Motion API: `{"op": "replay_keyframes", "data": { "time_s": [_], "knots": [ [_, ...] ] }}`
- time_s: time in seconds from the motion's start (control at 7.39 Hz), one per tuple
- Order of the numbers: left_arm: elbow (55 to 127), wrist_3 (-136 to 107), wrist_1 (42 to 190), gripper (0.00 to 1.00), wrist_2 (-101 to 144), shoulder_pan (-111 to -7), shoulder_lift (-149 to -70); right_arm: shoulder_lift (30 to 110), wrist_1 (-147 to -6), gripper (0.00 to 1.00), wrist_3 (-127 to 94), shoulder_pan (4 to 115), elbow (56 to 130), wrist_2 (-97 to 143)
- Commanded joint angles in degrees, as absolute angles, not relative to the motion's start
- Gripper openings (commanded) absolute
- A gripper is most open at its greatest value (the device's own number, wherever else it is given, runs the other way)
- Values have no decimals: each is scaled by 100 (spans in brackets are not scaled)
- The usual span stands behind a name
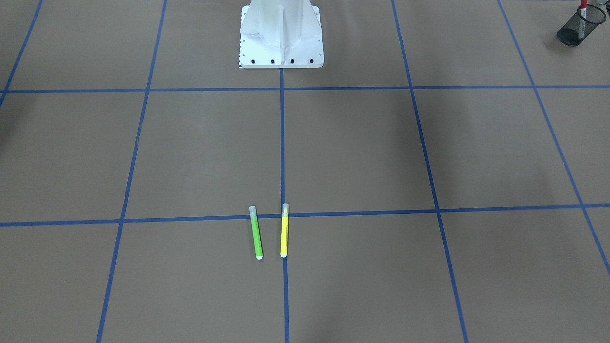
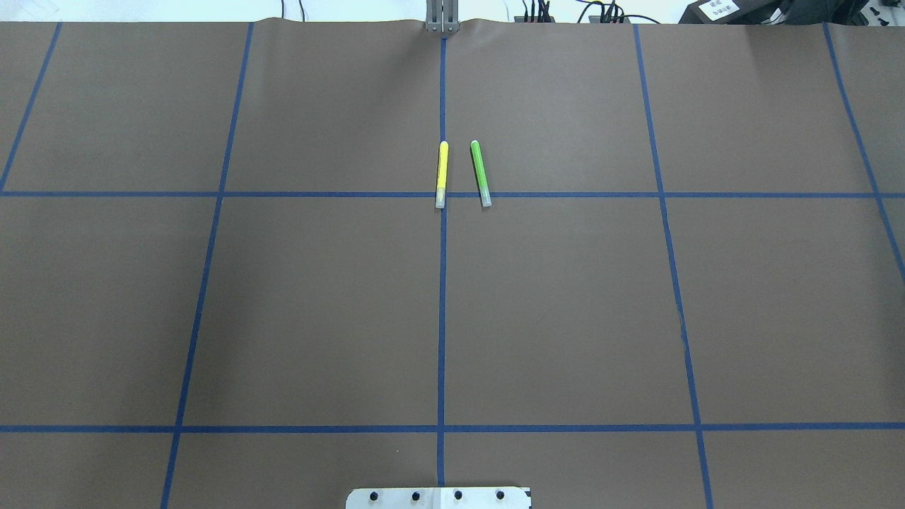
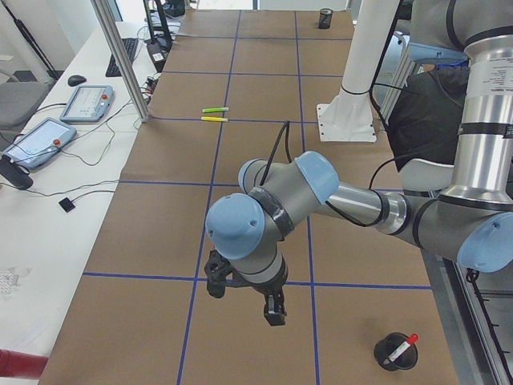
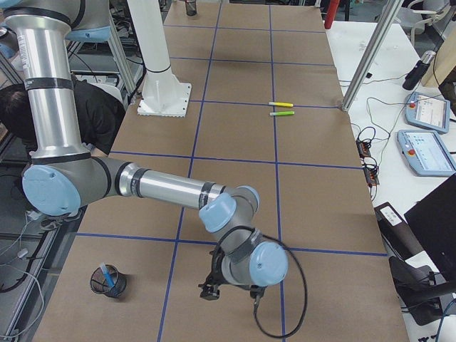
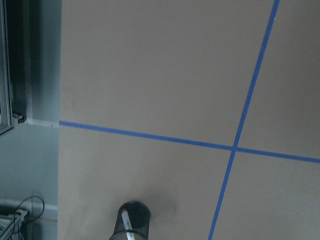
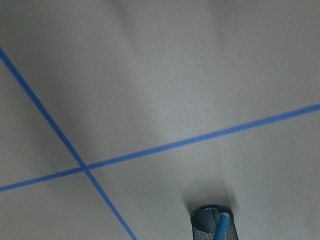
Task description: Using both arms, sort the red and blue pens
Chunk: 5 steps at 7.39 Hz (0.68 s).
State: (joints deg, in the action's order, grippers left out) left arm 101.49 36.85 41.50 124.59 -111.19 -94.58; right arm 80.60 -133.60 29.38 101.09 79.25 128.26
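Observation:
The red pen (image 3: 404, 344) stands in a black mesh cup (image 3: 393, 353) at the table's left end; it also shows in the front view (image 1: 582, 14) and in the left wrist view (image 5: 127, 221). The blue pen (image 4: 107, 273) stands in another black mesh cup (image 4: 108, 281), also seen in the right wrist view (image 6: 223, 226). My left gripper (image 3: 248, 294) hovers over the table a short way from the red pen's cup. My right gripper (image 4: 231, 288) hovers near the blue pen's cup. I cannot tell whether either is open or shut.
A green marker (image 2: 481, 173) and a yellow marker (image 2: 442, 174) lie side by side at the table's middle, far from both arms. The white pedestal (image 1: 281, 38) stands at the robot's side. Tablets and cables lie on side desks (image 3: 48, 136).

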Motion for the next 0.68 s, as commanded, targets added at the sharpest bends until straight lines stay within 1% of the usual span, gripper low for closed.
{"op": "replay_keyframes", "data": {
  "time_s": [0.0,0.27,0.41,0.54],
  "knots": [
    [10266,3299,5198,100,12621,-10400,-9466,7813,-12907,100,2927,9459,8488,13523],
    [10204,2350,6113,100,12621,-9942,-9431,7831,-12202,100,2848,9387,8438,13850],
    [10195,2225,6352,100,12821,-9888,-9431,7753,-11990,100,1908,9178,8481,13895],
    [10187,2171,6468,100,13450,-9879,-9431,7743,-11336,100,776,9141,8447,13930]
  ]
}}
